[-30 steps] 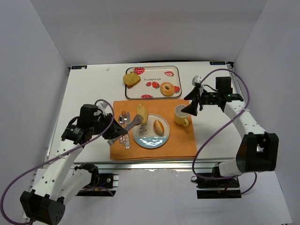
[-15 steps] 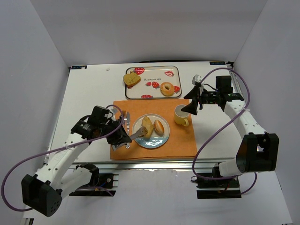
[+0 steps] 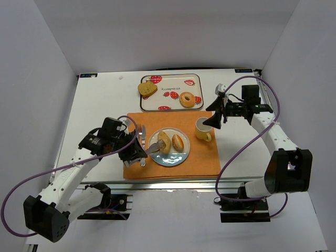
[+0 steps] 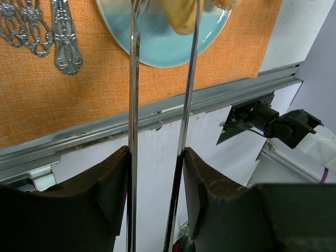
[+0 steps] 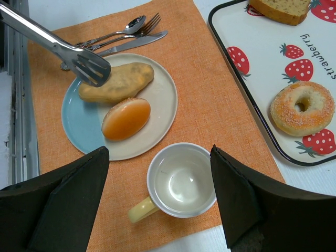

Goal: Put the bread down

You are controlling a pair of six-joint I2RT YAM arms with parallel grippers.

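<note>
Two pieces of bread lie side by side on the blue-and-white plate (image 3: 169, 158): a longer roll (image 3: 164, 140) and a rounder roll (image 3: 179, 142). My left gripper (image 3: 137, 151) is part open on metal tongs (image 3: 149, 149), its pads pressing the two arms (image 4: 134, 105). The tong tips flank the longer roll (image 4: 181, 13), which rests on the plate (image 4: 157, 50). In the right wrist view the tong tip (image 5: 89, 65) lies over that roll's (image 5: 121, 81) left end. My right gripper (image 3: 214, 114) hangs open above the cup (image 5: 181, 181), holding nothing.
An orange placemat (image 3: 202, 157) carries the plate, the yellow-handled cup (image 3: 202, 128) and cutlery (image 3: 139, 135) to the plate's left. Behind it stands a strawberry tray (image 3: 170, 94) with a toast slice (image 3: 147, 90) and a bagel (image 3: 187, 99). The table's near edge is close below the mat.
My left arm carried the longer roll from above the mat's far side down onto the plate beside the rounder roll. The tong arms have spread apart. The right arm has not moved.
</note>
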